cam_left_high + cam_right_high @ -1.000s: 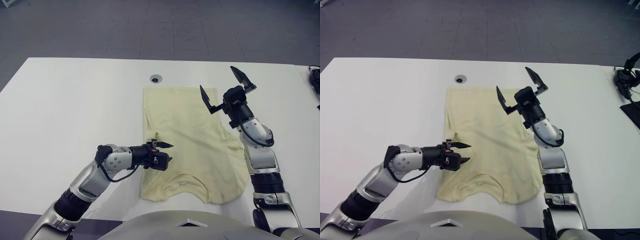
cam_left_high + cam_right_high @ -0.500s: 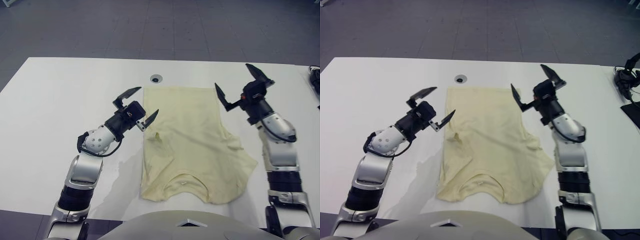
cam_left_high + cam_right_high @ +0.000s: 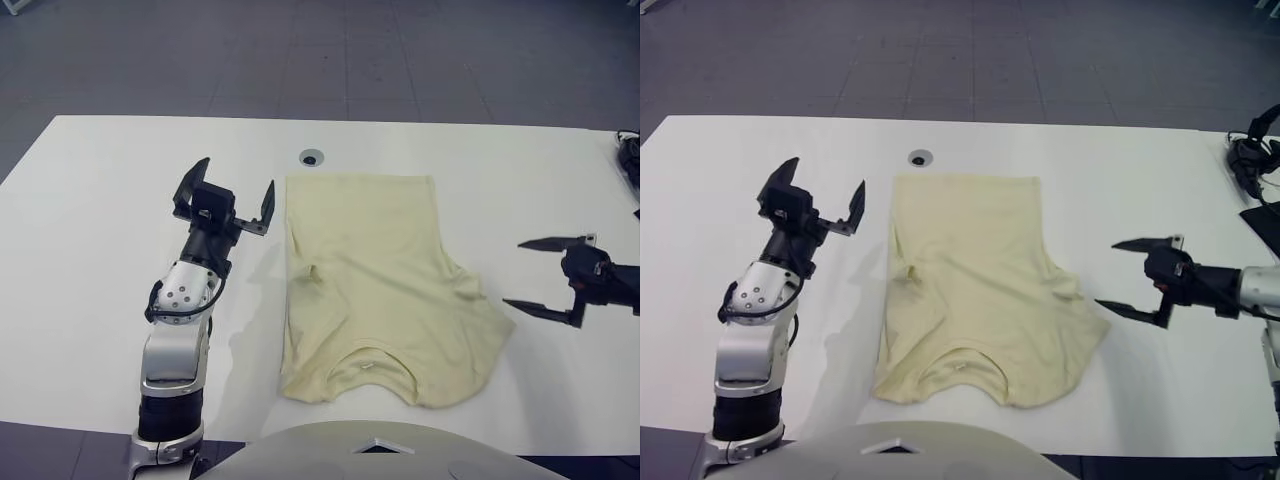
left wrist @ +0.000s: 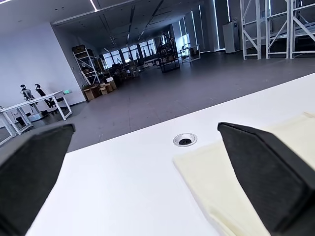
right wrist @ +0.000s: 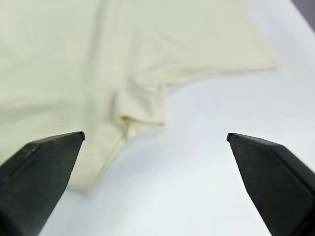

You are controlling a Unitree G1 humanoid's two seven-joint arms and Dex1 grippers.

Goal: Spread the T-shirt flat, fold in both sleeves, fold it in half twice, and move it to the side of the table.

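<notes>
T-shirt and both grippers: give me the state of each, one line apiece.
T-shirt: flat on the table, collar nearest the robot, left sleeve folded in and bunched, right sleeve spread out.
Left gripper: open, empty, raised beside the shirt's left edge.
Right gripper: open, empty, just off the right sleeve.
</notes>
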